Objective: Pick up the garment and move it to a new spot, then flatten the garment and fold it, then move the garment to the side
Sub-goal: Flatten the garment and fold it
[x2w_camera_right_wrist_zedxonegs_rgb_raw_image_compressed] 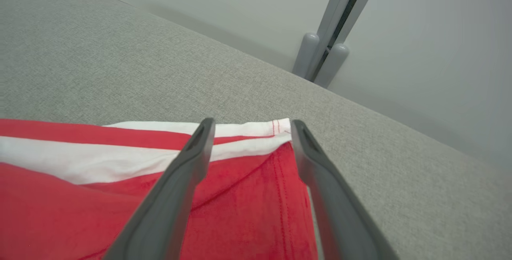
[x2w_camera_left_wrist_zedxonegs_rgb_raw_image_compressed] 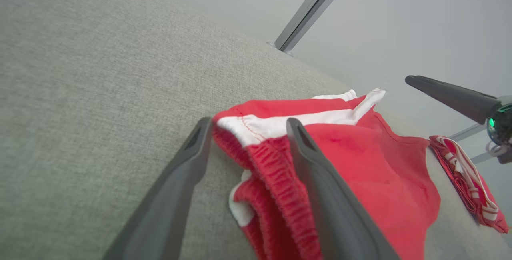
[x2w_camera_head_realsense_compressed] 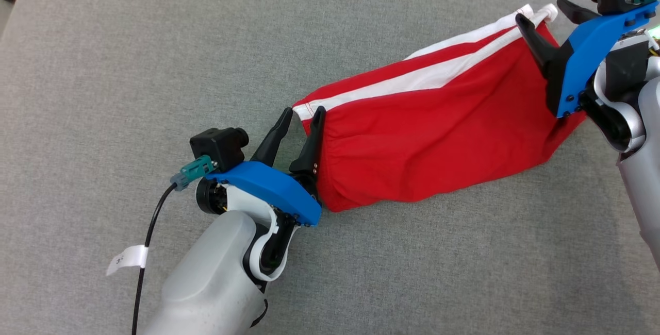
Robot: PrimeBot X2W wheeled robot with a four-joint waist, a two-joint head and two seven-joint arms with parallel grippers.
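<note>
Where the grey padded surface [x2w_camera_head_realsense_compressed: 154, 67] spreads out before the robot, the red shorts [x2w_camera_head_realsense_compressed: 423, 129] are laid slantwise across it, with a white stripe run along their far edge. In the head view the gathered waistband is turned toward the lower left and the leg hem toward the upper right.

The left gripper [x2w_camera_head_realsense_compressed: 303, 113] is set at the waistband corner with its fingers parted. The white-striped corner is seen between the tips, but it is not pinched. In the left wrist view one finger [x2w_camera_left_wrist_zedxonegs_rgb_raw_image_compressed: 172, 196] is placed over the bare surface just beside the waistband, while the other is laid across the red cloth.

The right gripper [x2w_camera_head_realsense_compressed: 541, 11] is placed at the hem corner, likewise spread apart, and nothing is clamped by it. In the right wrist view the stitched white corner of the shorts [x2w_camera_right_wrist_zedxonegs_rgb_raw_image_compressed: 276, 126] is framed between the two tips.

A black cable [x2w_camera_head_realsense_compressed: 147, 232] bearing a white tag [x2w_camera_head_realsense_compressed: 128, 258] is seen beside the left forearm.
</note>
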